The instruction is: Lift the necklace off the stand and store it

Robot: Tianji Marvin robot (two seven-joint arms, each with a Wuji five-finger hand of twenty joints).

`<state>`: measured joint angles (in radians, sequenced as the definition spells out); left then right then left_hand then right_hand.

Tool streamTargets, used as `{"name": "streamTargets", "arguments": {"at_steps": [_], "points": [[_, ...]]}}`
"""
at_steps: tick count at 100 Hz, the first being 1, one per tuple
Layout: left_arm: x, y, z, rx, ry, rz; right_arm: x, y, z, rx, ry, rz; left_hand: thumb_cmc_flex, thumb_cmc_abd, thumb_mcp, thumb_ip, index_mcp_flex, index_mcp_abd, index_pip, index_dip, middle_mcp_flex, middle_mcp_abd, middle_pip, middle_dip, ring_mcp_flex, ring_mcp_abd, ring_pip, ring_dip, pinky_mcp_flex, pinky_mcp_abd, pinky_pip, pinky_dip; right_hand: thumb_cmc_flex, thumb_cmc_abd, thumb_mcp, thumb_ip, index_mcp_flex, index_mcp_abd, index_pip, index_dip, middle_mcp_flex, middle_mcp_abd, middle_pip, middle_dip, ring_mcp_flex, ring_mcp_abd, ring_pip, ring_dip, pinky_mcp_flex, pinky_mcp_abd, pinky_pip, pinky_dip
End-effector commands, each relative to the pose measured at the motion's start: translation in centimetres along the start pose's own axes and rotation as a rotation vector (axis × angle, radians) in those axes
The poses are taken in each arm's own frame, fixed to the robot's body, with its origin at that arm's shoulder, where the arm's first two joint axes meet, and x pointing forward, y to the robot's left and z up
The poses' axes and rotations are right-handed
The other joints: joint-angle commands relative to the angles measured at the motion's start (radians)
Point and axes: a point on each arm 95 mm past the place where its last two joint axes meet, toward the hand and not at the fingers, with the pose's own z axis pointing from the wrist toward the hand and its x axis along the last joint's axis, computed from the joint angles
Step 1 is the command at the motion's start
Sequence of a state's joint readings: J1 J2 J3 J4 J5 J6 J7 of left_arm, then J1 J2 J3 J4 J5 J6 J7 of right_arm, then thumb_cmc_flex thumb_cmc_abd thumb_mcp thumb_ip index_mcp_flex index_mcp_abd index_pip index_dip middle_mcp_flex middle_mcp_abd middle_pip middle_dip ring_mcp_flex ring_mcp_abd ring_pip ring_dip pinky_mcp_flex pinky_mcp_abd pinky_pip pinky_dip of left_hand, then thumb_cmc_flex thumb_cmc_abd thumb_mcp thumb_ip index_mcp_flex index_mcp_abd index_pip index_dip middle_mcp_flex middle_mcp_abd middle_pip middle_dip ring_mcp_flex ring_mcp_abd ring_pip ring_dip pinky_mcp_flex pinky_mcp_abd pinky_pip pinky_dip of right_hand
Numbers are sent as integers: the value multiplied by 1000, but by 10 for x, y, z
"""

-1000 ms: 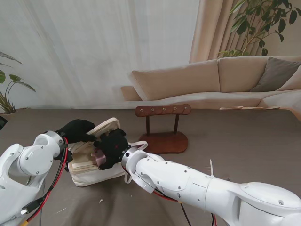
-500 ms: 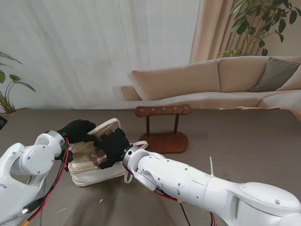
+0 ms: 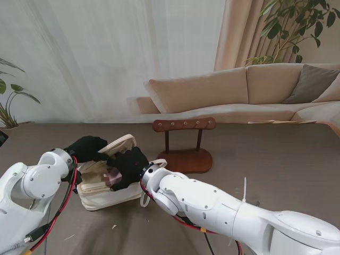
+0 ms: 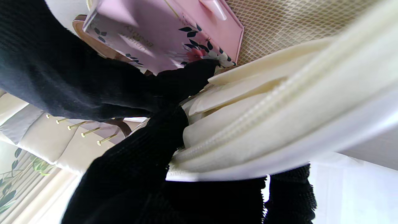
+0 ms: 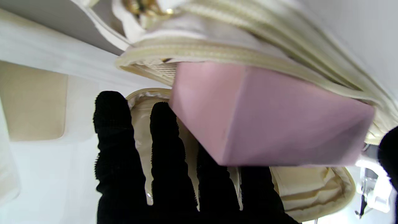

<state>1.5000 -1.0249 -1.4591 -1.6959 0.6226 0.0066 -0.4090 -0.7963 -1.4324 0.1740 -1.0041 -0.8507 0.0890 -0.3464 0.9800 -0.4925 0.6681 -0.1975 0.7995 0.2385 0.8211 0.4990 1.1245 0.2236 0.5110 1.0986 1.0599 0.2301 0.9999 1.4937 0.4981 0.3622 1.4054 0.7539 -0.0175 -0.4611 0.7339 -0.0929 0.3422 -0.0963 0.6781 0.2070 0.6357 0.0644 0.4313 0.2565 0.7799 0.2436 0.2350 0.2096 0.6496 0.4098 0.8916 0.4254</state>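
Note:
The wooden stand [image 3: 184, 139] is on the table with bare gold pegs [image 4: 84, 133]; I see no necklace in any view. Left of it lies an open cream zip case [image 3: 109, 197]. My left hand [image 3: 87, 147], in a black glove, is shut on the case's raised lid [image 3: 118, 142], whose zip edge [image 4: 279, 118] fills the left wrist view. My right hand [image 3: 129, 166] reaches into the case, closed around a pink box [image 5: 267, 115] with a floral print [image 4: 161, 31]. Its fingers [image 5: 168, 174] lie along one side of the box and the thumb on the other.
A beige sofa [image 3: 249, 90] stands behind the table's far edge, with plants at the far right and far left. Small white scraps [image 3: 114, 227] lie on the brown tabletop near me. My right forearm [image 3: 212, 204] crosses the table in front of the stand.
My right hand has shifted slightly to the right inside the case with the pink box. The lid in my left hand is tilted about the same as before. The stand has not moved.

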Motion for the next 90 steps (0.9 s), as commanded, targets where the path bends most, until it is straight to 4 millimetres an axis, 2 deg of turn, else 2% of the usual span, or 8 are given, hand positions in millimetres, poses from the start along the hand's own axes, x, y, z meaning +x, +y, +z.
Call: {"name": "streamTargets", "arguments": {"at_steps": [1, 37, 56, 73, 90], "points": [[-1, 5, 0, -25, -4, -6, 8, 4, -1, -6, 21, 22, 63, 19, 1, 39, 21, -31, 42, 11, -12, 33, 23, 15, 14, -25, 27, 23, -7, 28, 40, 20, -27, 29, 21, 19, -35, -14, 9, 21, -47, -1, 9, 12, -37, -3, -11, 1, -272, 1, -20, -17], [3, 7, 1, -28, 4, -8, 8, 22, -10, -55, 17, 105, 61, 18, 3, 38, 19, -33, 56, 14, -11, 34, 24, 15, 16, -26, 28, 23, -6, 27, 40, 20, -48, 46, 20, 21, -70, -27, -2, 16, -96, 1, 4, 9, -94, 7, -29, -6, -325, 8, -57, -21], [4, 7, 0, -35, 2, -4, 7, 27, -18, -57, 19, 109, 60, 18, 4, 38, 19, -33, 58, 12, -11, 34, 23, 15, 15, -26, 28, 23, -6, 26, 40, 20, -36, 35, 24, 21, -48, -25, 2, 15, -88, 5, 9, 9, -86, 6, -23, -4, -322, 6, -62, -15], [4, 7, -1, -36, 3, 0, 1, 24, -25, -48, 16, 48, 61, 19, 3, 38, 19, -33, 59, 11, -12, 33, 23, 15, 15, -26, 28, 23, -6, 26, 40, 19, 65, -37, 27, 24, 40, -14, 57, 42, -17, 4, 44, 22, -26, -7, 13, 14, -286, -7, -36, 1], [7, 7, -4, -38, 8, 4, -4, 18, -28, -54, -2, -15, 61, 20, 3, 38, 18, -31, 59, 10, -12, 34, 24, 15, 14, -25, 28, 23, -6, 26, 40, 19, 184, -74, -6, 29, 140, -13, 130, 90, 75, -15, 119, 54, 77, -57, 95, 73, -233, -46, 39, 23]]}}
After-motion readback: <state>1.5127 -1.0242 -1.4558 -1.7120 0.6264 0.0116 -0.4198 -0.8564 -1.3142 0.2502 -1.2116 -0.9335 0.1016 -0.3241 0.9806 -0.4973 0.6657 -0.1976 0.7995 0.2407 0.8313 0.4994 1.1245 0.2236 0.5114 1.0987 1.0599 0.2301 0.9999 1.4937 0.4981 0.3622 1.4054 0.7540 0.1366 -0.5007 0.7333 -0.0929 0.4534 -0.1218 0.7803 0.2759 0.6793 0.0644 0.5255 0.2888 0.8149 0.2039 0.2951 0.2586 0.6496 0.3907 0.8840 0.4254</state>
